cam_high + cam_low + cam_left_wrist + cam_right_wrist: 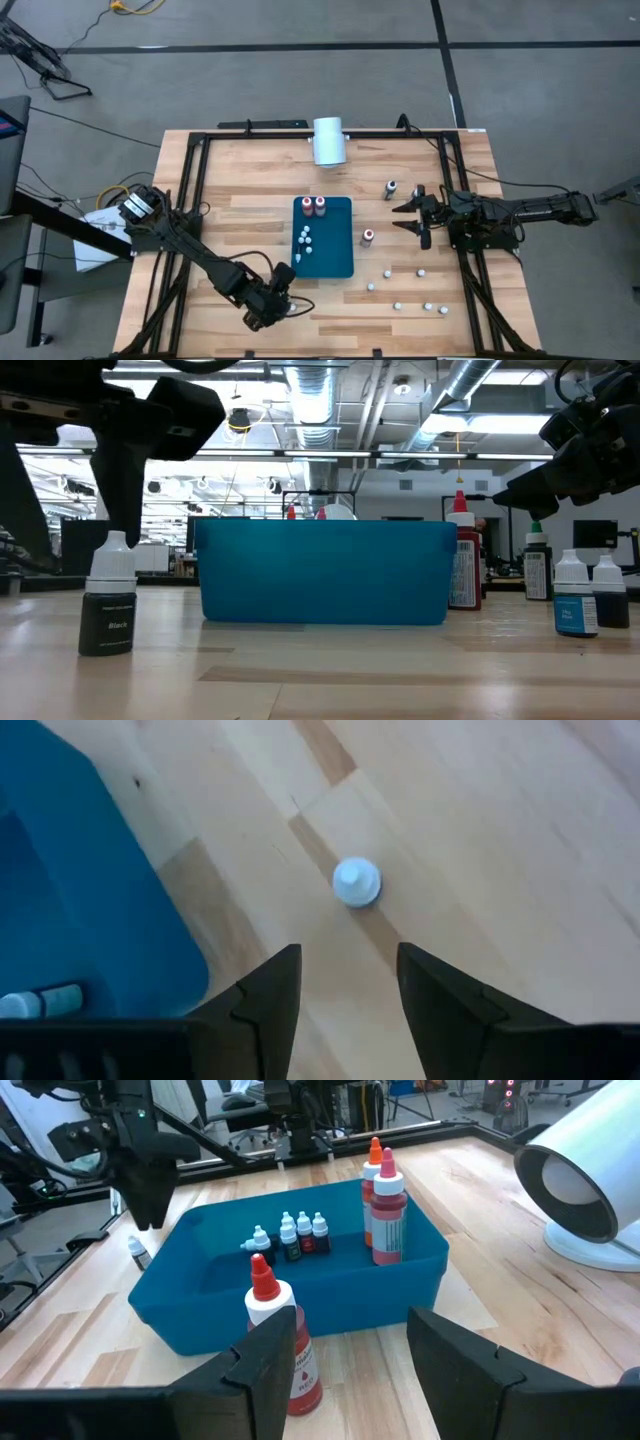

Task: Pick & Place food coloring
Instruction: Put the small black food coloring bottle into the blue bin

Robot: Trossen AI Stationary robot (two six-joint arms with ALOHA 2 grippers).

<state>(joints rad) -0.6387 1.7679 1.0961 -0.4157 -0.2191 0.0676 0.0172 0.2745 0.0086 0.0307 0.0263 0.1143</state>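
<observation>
Mostly the food coloring, small plastic dropper bottles with pale caps, sits in two groups: five tiny bottles (290,1236) and two taller reddish ones (385,1205) are inside the teal rectangular plastic bin (325,238) at mid-table, while others remain on the bare planks. A red-capped tall bottle (368,237) stands just beside the bin's right wall, a dark-bodied one (391,189) farther back, and several whitish little ones (408,290) are scattered well apart toward the table's front right corner, with open wood between them. One small white-capped black bottle (356,882) stands alone just off the bin's front left corner; the left gripper (348,985) hangs directly above it, fingers spread, nothing between them. The right gripper (411,216) waits right of the bin, fingers parted and empty, facing the red-capped bottle. A smooth white cylinder (328,140) lies at the far edge of the light wooden butcher-block table (250,180)
</observation>
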